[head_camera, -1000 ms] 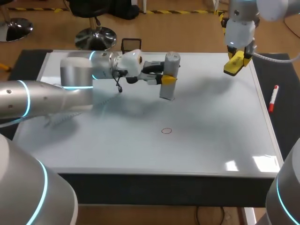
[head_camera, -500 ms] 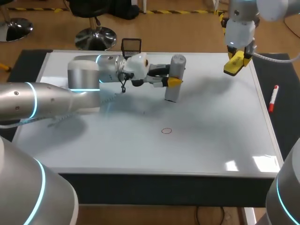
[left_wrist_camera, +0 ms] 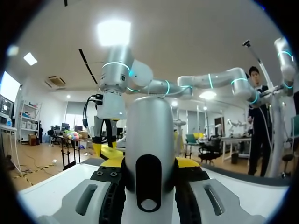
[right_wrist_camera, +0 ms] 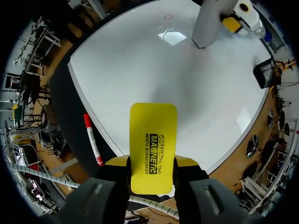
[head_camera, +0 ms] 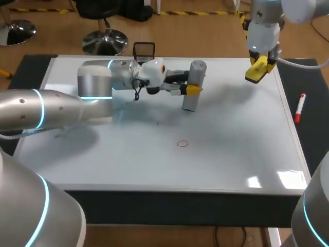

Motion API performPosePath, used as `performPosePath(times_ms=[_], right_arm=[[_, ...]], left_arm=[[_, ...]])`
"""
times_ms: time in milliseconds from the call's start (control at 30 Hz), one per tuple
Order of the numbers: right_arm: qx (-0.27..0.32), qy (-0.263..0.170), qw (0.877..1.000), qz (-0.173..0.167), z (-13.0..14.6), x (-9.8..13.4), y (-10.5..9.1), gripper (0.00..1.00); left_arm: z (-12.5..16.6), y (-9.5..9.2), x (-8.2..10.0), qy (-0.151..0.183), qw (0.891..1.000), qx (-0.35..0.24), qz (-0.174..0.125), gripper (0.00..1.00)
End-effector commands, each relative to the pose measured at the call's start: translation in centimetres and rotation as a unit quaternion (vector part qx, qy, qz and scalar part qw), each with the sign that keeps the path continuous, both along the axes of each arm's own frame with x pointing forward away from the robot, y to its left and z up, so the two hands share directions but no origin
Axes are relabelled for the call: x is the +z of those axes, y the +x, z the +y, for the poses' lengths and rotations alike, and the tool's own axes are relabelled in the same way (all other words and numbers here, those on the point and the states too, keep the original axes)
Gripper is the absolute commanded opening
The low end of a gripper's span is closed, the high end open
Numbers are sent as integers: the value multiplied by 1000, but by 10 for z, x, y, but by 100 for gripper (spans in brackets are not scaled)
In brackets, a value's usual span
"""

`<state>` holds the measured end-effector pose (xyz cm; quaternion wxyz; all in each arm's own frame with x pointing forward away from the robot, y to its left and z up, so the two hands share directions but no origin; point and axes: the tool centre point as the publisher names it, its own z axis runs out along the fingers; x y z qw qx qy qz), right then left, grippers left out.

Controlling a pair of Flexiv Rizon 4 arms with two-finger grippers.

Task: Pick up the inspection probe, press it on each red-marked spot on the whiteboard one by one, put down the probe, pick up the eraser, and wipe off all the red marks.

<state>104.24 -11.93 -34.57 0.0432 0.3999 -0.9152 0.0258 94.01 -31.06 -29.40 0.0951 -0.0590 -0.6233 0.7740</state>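
Observation:
The inspection probe (head_camera: 194, 85), a grey cylinder, stands upright over the whiteboard (head_camera: 231, 134) with my left gripper (head_camera: 191, 89) shut on its middle. In the left wrist view the probe (left_wrist_camera: 149, 140) fills the space between the yellow tips of the left gripper (left_wrist_camera: 149, 167). A small red circle mark (head_camera: 182, 143) lies on the board nearer the front than the probe; it also shows as the red mark (right_wrist_camera: 168, 17) in the right wrist view. My right gripper (head_camera: 258, 68) hangs above the back right corner, shut on the yellow eraser (right_wrist_camera: 153, 144).
A red marker pen (head_camera: 299, 107) lies on the dark surface right of the board, seen also as the marker (right_wrist_camera: 93, 140) beside the right gripper. A small black holder (head_camera: 144, 50) stands at the board's back edge.
My left arm has carried the probe to the right along the back half of the board. The right arm and the eraser have stayed still.

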Motion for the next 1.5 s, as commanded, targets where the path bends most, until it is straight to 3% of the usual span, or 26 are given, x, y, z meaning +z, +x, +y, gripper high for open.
performPosePath(times_ms=[33,333,667,1500], right_arm=[[1,-2,1000,0,-1,1,0,0],[1,-2,1000,0,-1,1,0,0],[1,-2,1000,0,-1,1,0,0],[1,-2,1000,0,-1,1,0,0]], left_arm=[[-1,4,-6,-2,1000,-2,2,0],[7,6,-16,11,1000,3,4,0],[10,1,-16,51,999,-2,-18,0],[11,-2,-15,50,999,-1,-18,0]])
